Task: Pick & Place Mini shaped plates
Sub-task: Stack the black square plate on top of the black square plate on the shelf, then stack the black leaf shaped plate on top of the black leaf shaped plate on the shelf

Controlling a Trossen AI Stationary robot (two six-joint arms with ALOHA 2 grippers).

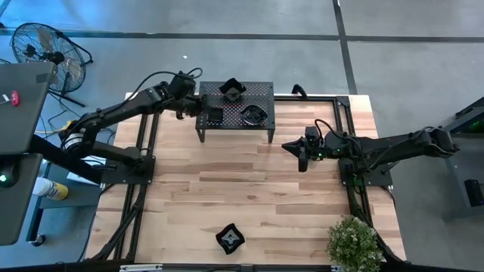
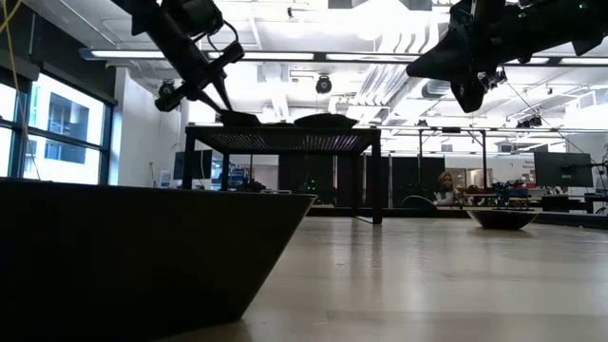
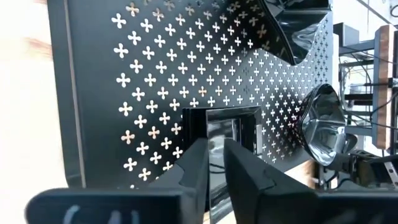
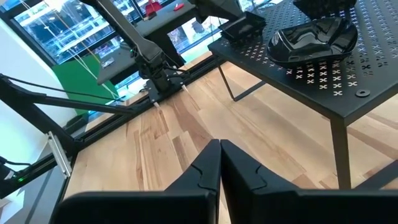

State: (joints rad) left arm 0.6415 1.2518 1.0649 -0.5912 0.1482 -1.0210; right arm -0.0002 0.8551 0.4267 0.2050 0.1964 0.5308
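Observation:
A black perforated rack point(image 1: 261, 94) stands at the table's far middle. Three glossy black mini plates rest on its top: a wavy one point(image 1: 232, 90), a rounded one point(image 1: 252, 114) and a square one point(image 1: 214, 115). A fourth plate point(image 1: 230, 238) lies on the table by the near edge and fills the low view's foreground point(image 2: 142, 256). My left gripper point(image 1: 200, 108) is at the rack's left edge, slightly open at the square plate point(image 3: 231, 124). My right gripper point(image 1: 301, 156) hovers shut above the table, right of the rack, touching nothing point(image 4: 219, 163). My left gripper's fingers are parting at the square plate's rim point(image 3: 216, 163) on the side toward the rack's left edge. The fingers slant down from the table's left point(image 2: 220, 95). The plate sits flat on the rack's top.
Bare wooden tabletop lies between the rack and the near plate. A potted plant point(image 1: 352, 242) stands at the near right corner. A small dark dish-like thing point(image 2: 501, 218) rests on the table farther right. Metal frame rails point(image 1: 344, 143) run along both sides.

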